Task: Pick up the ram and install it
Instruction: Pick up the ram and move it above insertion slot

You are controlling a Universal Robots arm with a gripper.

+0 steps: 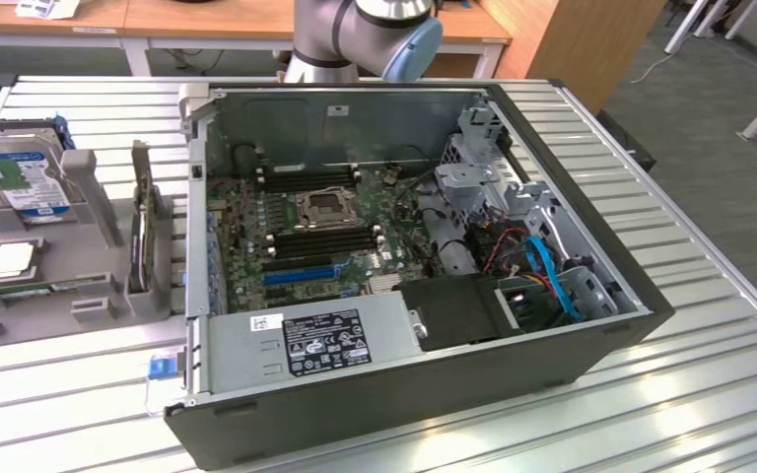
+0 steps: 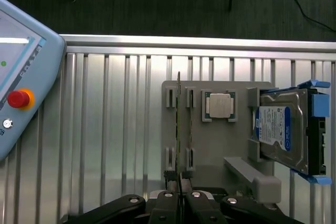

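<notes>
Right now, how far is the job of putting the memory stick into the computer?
Done: the memory stick is gripped and lifted out. The memory stick is held on edge above the gray holder, beside the processor chip. In hand: the gripper hangs above the holder, in line with the stick, holding it up. Left: the carrying to the computer and the fitting into a black slot on the motherboard.

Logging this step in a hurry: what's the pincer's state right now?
Pincer: shut, holding the ram above its holder.
</notes>
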